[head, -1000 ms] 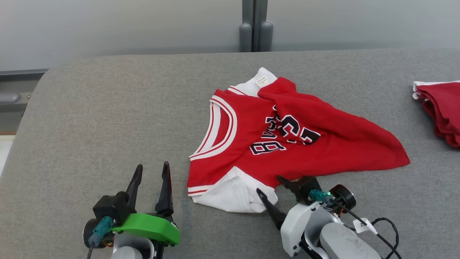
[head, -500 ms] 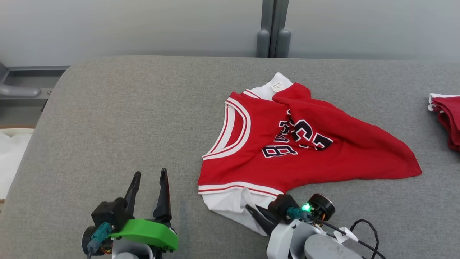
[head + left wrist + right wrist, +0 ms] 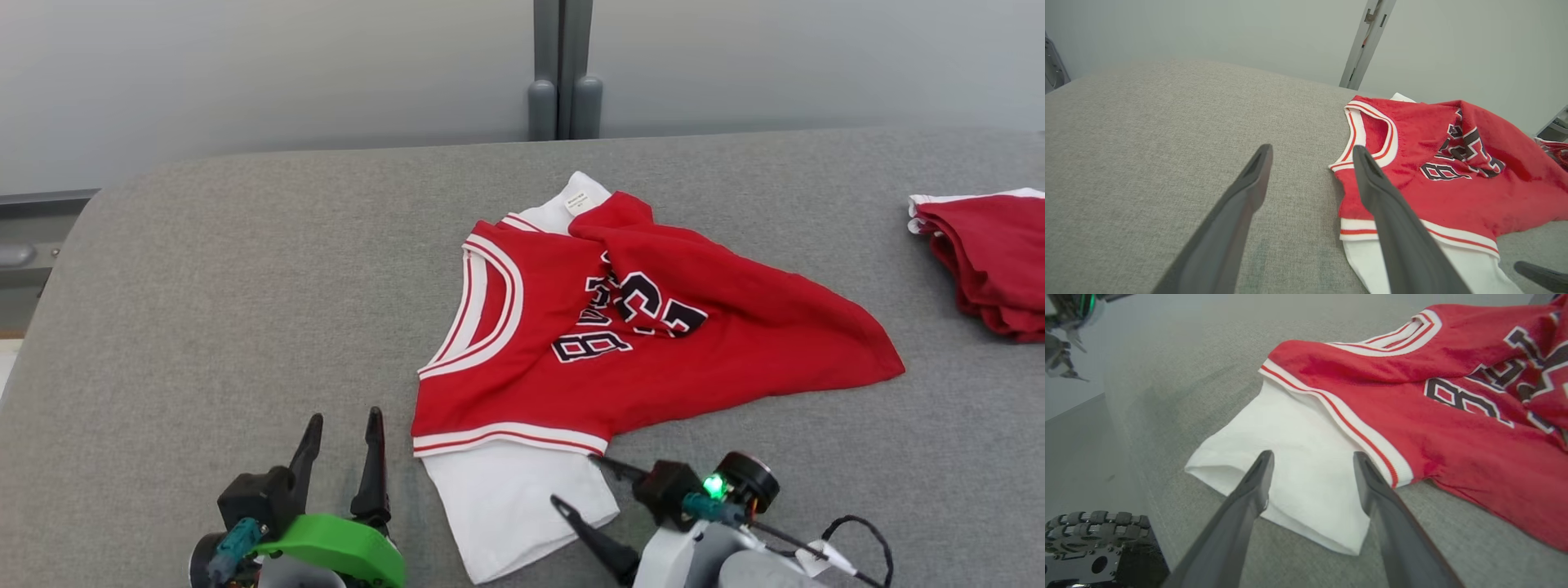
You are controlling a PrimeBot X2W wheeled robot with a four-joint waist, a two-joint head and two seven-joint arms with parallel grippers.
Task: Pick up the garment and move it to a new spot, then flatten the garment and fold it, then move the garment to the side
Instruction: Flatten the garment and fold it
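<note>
I see the garment (image 3: 620, 343), a red jersey of soft knit with black, white-edged lettering and white-and-red striped trim at the neck. It lies crumpled near the middle of the grey table (image 3: 245, 286), whose top is a felt-like woven cover with a rounded far-left corner. The jersey's right side tapers to a point, and a loose fold crosses the chest. A plain white sleeve (image 3: 510, 510) spreads flat and roughly rectangular from the striped band at the jersey's near edge.

My right gripper (image 3: 575, 479) sits at the near right of that sleeve. Its two long, dark, tapered fingers are spread wide over the white cloth and clamp nothing; I cannot tell whether the tips touch it. My left gripper (image 3: 344, 416) is at the near left, just beside the sleeve and over bare cover, with its fingers also wide apart and empty.

At the far right lies a folded red cloth stack (image 3: 992, 261) with a white edge, well apart from the jersey. Behind the table a grey post (image 3: 559, 73) stands against a smooth pale wall.
</note>
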